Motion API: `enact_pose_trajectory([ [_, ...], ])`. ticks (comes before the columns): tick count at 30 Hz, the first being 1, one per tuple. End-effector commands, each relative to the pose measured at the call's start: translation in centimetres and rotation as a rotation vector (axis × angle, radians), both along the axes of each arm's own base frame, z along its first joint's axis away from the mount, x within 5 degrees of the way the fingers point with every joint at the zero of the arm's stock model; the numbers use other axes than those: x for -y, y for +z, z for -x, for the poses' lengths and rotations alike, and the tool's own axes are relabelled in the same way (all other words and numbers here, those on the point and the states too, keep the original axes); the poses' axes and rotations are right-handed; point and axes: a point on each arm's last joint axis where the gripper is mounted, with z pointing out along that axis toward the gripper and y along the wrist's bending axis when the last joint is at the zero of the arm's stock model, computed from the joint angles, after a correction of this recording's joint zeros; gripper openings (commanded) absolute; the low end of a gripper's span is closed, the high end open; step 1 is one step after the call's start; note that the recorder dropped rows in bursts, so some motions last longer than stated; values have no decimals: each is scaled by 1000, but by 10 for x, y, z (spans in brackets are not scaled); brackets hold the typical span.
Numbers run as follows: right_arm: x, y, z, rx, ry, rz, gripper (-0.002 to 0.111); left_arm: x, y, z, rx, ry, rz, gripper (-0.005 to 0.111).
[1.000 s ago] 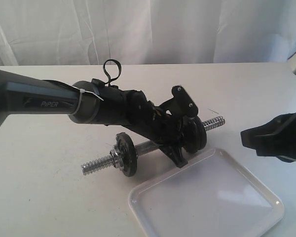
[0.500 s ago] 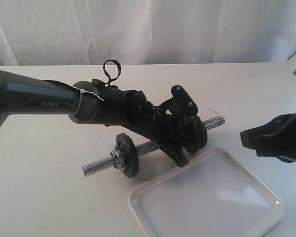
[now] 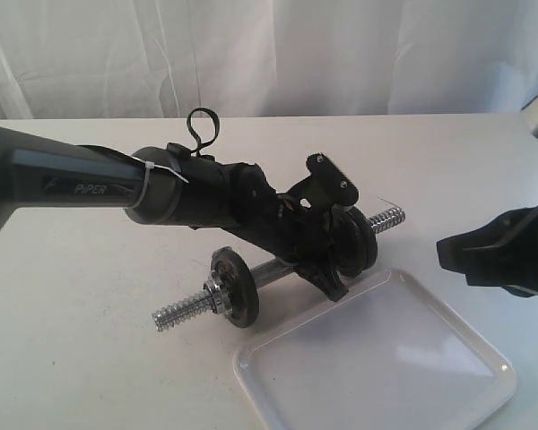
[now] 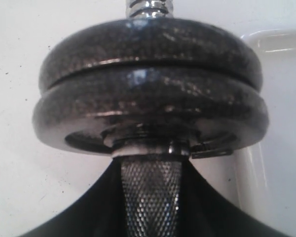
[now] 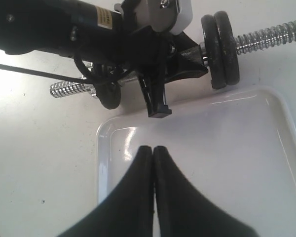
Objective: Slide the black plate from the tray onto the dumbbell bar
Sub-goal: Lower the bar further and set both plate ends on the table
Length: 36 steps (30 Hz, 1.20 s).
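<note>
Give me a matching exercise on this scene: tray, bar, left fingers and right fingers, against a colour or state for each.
1 tray
2 bar
3 left fingers
4 right fingers

A closed together, holding nothing
B white
C chrome, carrying black plates
D clamped on the bar's knurled middle

Pairs: 1-B, 2-C, 3-D, 4-A

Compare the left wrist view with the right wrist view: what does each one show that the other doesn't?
Only the left wrist view: the knurled middle of the dumbbell bar, close up. Only the right wrist view: a third plate at the bar's other end, most of the white tray with nothing in it, and the shut right gripper. Both: the left gripper clamped on the bar, the two stacked black plates, the threaded end beyond them, a tray corner.
</note>
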Motion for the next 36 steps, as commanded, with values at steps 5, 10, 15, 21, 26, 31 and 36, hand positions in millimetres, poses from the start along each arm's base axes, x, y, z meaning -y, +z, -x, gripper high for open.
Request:
enact_pose_trajectory([
  [5, 1, -1, 1, -4, -5, -2, 0, 7, 36, -2, 52, 56, 126, 0],
  [10, 1, -1, 1, -4, -5, -2, 0, 7, 35, -1, 36, 47, 117, 0],
  [15, 1, -1, 1, -4, -5, -2, 0, 7, 34, 1, 18, 36, 107, 7],
  [21, 1, -1, 1, -4, -5, -2, 0, 7, 33, 1, -3, 50, 114, 30],
  [26, 1, -1, 1, -4, -5, -2, 0, 7, 32, 3, -15, 43, 107, 32],
  [31, 1, -1, 1, -4, -5, -2, 0, 7, 32, 3, -21, 40, 104, 32],
  [36, 1, -1, 1, -4, -5, -2, 0, 7, 31, 4, -35, 32, 96, 32],
])
